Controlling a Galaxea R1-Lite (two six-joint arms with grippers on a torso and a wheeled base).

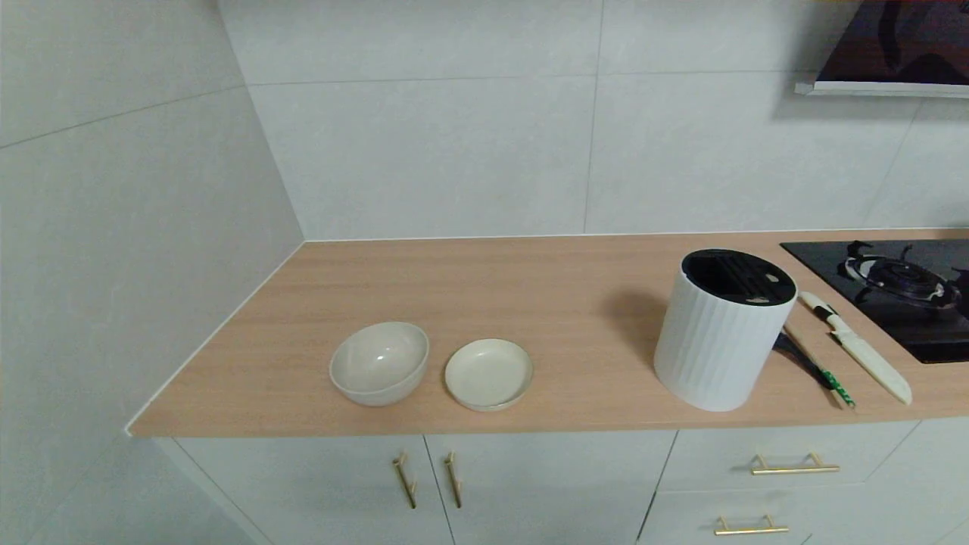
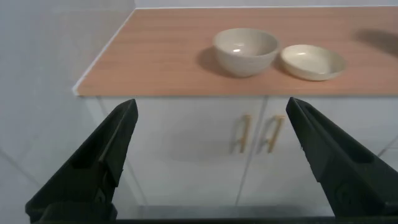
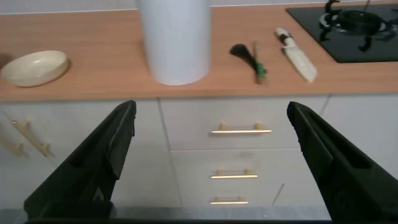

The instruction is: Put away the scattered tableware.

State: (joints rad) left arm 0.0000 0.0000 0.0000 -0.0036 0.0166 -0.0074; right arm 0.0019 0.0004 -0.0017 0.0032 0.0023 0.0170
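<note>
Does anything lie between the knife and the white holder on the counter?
Yes: a black-headed utensil lies between the knife and the white holder, its head by the holder's base. Nothing visible covers the holder's slotted top.

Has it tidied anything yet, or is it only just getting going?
Nothing looks done: the bowl and plate sit loose on the counter, and the knife and a black utensil lie beside the white holder. Nothing is in hand either: the left gripper and right gripper are open and empty. All of it is left to put away.
</note>
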